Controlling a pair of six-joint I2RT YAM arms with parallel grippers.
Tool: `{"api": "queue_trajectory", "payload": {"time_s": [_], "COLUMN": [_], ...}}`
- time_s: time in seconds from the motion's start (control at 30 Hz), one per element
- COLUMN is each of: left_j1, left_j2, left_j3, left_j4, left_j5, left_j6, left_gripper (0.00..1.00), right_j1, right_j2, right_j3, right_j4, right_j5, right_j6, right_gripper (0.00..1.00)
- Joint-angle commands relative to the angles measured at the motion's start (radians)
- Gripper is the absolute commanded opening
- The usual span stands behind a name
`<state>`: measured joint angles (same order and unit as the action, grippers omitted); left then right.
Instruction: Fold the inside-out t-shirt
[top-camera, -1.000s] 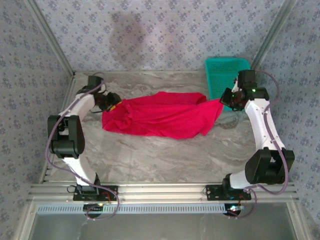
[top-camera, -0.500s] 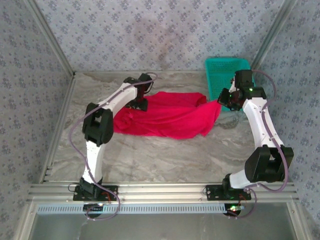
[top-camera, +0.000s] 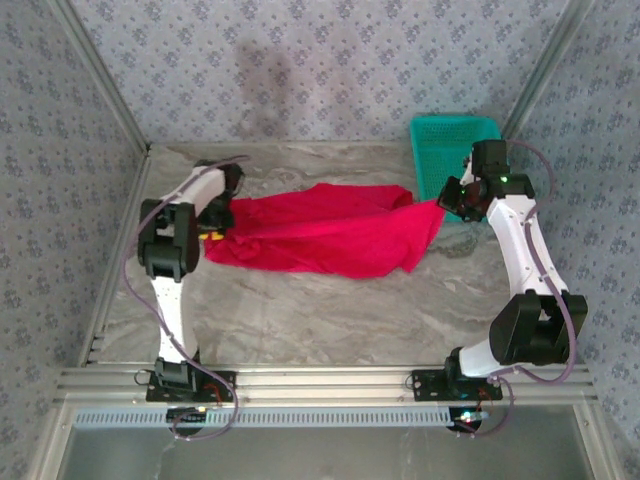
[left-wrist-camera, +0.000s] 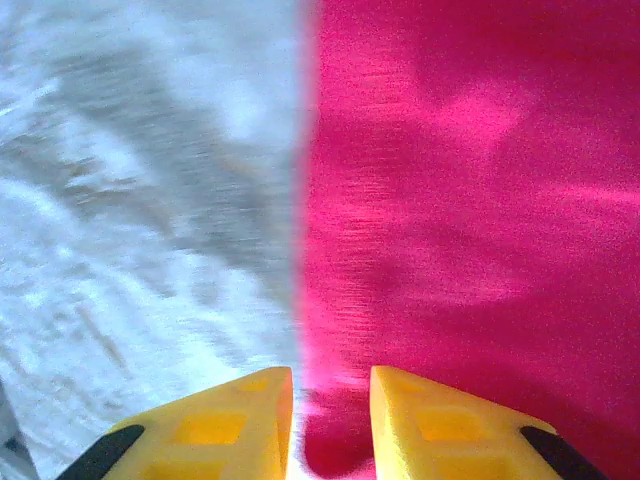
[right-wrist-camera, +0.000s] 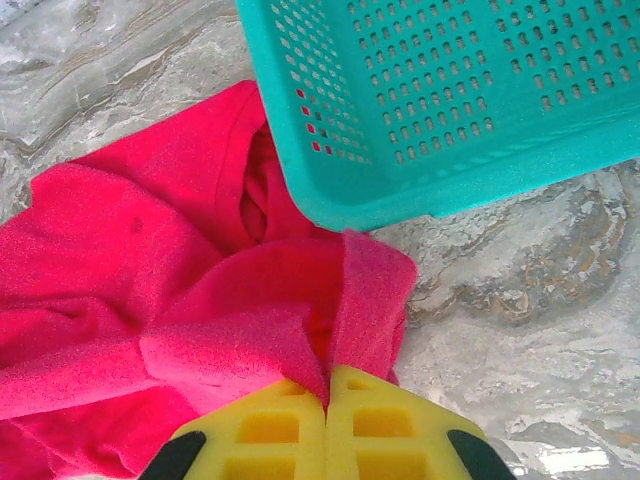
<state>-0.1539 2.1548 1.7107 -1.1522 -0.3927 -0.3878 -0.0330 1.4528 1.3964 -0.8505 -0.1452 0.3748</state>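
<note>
Top external view: the soft, rumpled red shirt (top-camera: 320, 235) is laid across the middle of the marbled bench (top-camera: 330, 310). Its corner by the teal mesh basket (right-wrist-camera: 480, 110) is pinched in the right hand (right-wrist-camera: 327, 395), probably for stretching flat. The left hand (left-wrist-camera: 332, 420) is narrowly parted at the frame-left edge; a grip cannot be told.
</note>
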Motion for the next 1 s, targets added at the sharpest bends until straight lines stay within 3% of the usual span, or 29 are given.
{"api": "queue_trajectory", "payload": {"time_s": [0.0, 0.13, 0.23, 0.3, 0.43, 0.57, 0.63, 0.97], "left_j1": [0.045, 0.015, -0.057, -0.113, -0.137, -0.091, -0.076, -0.04], "left_j2": [-0.132, -0.173, -0.224, -0.254, -0.233, -0.171, -0.158, -0.13], "left_j3": [0.004, 0.003, -0.051, -0.102, -0.138, -0.138, -0.142, -0.197], "left_j4": [-0.011, 0.029, 0.148, 0.244, 0.309, 0.326, 0.338, 0.442], "left_j5": [0.009, 0.045, 0.12, 0.228, 0.291, 0.362, 0.363, 0.426], "left_j6": [-0.023, -0.006, 0.075, 0.154, 0.18, 0.173, 0.167, 0.161], "left_gripper": [0.26, 0.22, 0.22, 0.29, 0.34, 0.16, 0.14, 0.36], "right_j1": [-0.014, -0.013, -0.007, -0.004, -0.002, 0.002, 0.002, 0.001], "right_j2": [-0.026, -0.026, -0.029, -0.028, -0.027, -0.028, -0.029, -0.025], "right_j3": [0.003, 0.005, 0.005, 0.006, 0.007, 0.01, 0.011, 0.015], "right_j4": [-0.025, -0.006, 0.005, 0.008, 0.008, 0.004, 0.0, 0.005], "right_j5": [0.013, 0.009, -0.001, -0.005, -0.015, -0.026, -0.032, -0.063], "right_j6": [-0.013, -0.006, -0.005, -0.005, -0.006, -0.007, -0.007, -0.003], "right_gripper": [0.0, 0.0, 0.0, 0.0, 0.0, 0.0, 0.0, 0.0]}}
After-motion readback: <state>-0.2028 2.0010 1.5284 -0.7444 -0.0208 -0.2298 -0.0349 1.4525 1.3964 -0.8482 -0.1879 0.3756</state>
